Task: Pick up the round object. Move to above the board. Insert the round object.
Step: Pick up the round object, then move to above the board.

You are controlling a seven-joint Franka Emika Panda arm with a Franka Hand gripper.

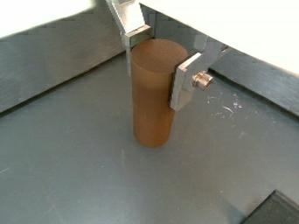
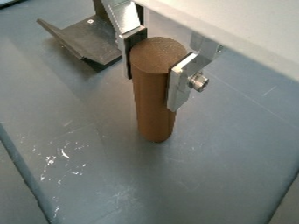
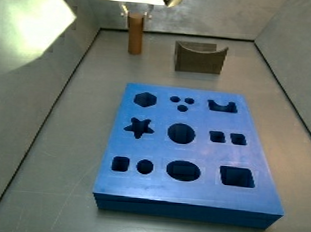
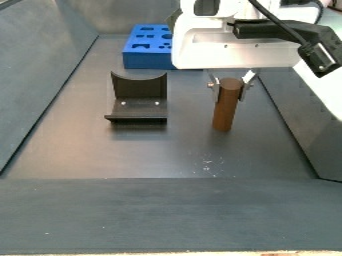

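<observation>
**Wrist views: pincer set about the upright wooden peg**

Both wrist views are filled by the round object, a slim, smooth, orange-brown cylinder of wooden look, stood upright on the matt grey counter. The pincer is placed around its upper part: one flat silver finger, fastened with a small screw, is seen pressed against the side of the peg near its flat top, and the opposite silver plate with its dark pad is seen at the far side. The jaws are thus narrowed to the peg's width, with the peg between them; its foot appears to rest on the counter, though whether it is lifted slightly cannot be told.

A dark olive-brown block, angular and flat-faced, is seen lying behind the peg in a wrist view; faint pale scuffs are shown on the counter surface beside it.

In a side view the board, a large flat blue rectangular slab, is seen well apart from the peg, with dark cut-outs: a star, a hexagon, circles, squares and an oval. The block with its curved notch is found beside the peg.
</observation>
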